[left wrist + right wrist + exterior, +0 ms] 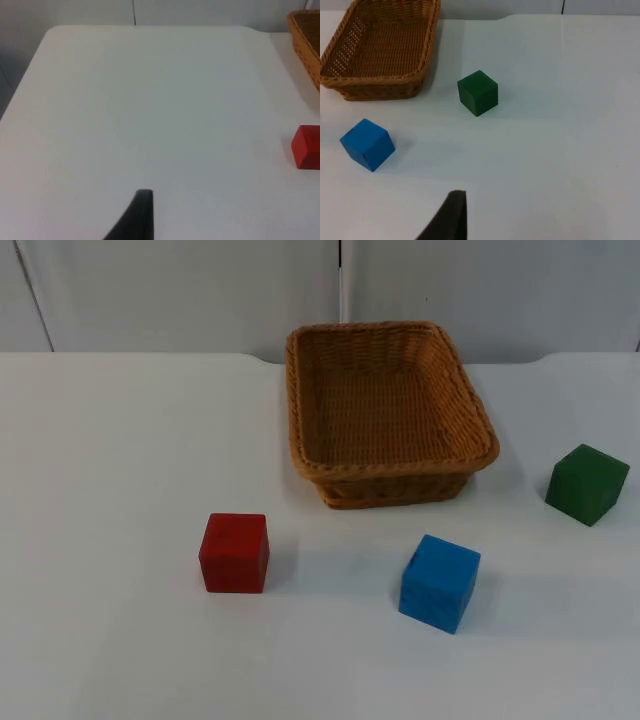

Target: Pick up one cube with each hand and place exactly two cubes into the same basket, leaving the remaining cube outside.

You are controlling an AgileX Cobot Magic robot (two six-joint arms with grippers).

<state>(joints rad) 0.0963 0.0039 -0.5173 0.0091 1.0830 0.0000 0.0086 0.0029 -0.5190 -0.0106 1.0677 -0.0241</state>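
Opening step, nothing lifted yet. Red cube (234, 552), blue cube (439, 582) and green cube (587, 483) all on the table (110, 460), outside the empty basket (389, 472). Left gripper (137, 220) above bare table, near red cube; right gripper (451, 217) facing green cube. Whether jaws apart or together: cannot tell. Next, likely: lowering each gripper over its nearest cube.

Fixed top camera overlooks all; both wrist views share the basket (385, 415).
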